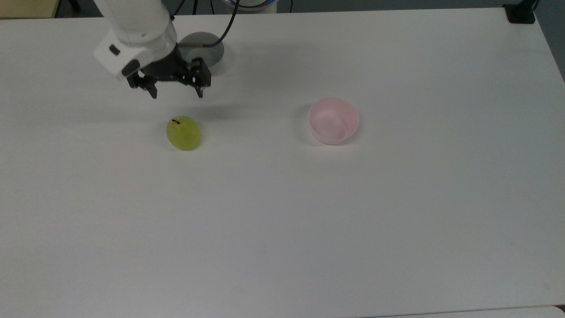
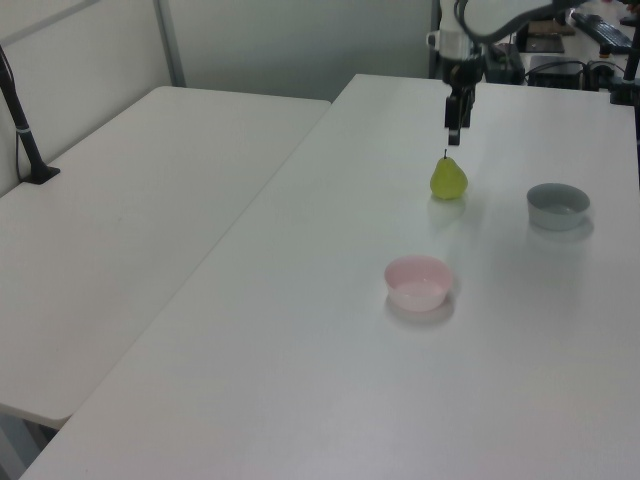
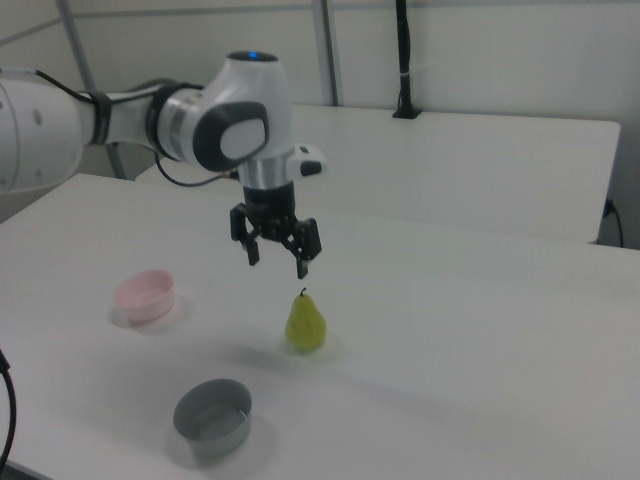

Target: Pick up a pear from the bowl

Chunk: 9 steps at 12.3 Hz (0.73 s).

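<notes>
The pear (image 1: 183, 133) stands upright on open table (image 1: 282, 212), well apart from the empty pink bowl (image 1: 333, 120); the spread-fingered gripper (image 1: 176, 93) holds nothing above it.

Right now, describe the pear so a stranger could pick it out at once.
On the white table, look under the robot's open gripper, which hangs above it without touching. There the pear stands upright on the bare tabletop, outside both bowls. Unlike the pink bowl and the grey bowl, it is a yellow-green fruit with a short dark stem.
</notes>
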### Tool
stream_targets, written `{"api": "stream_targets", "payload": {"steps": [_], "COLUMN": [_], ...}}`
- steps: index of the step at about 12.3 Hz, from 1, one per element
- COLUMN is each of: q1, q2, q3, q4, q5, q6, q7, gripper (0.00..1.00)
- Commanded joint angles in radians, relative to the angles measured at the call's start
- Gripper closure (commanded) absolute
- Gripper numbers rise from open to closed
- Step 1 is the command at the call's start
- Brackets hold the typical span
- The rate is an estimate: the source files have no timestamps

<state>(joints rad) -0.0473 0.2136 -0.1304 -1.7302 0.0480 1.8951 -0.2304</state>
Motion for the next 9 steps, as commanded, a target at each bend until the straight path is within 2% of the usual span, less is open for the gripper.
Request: {"api": "stream_targets", "payload": {"steps": [1,3,5,9], "q1": [0.012,0.009,0.015,0.018], "q2": [-0.124,-0.161,-0.183,-0.221], "q3": [0.002,0.003,0.008,0.034], "q4": [0.001,0.050,0.106,0.121], "q5": [-0.027,-0.022,-0.017,-0.017], "q6": [-0.118,-0.209,-0.299,-0.304], "q7": [0.025,0.043,0.130,0.227], "gripper": [0.00,0.00,0.00,0.00]}}
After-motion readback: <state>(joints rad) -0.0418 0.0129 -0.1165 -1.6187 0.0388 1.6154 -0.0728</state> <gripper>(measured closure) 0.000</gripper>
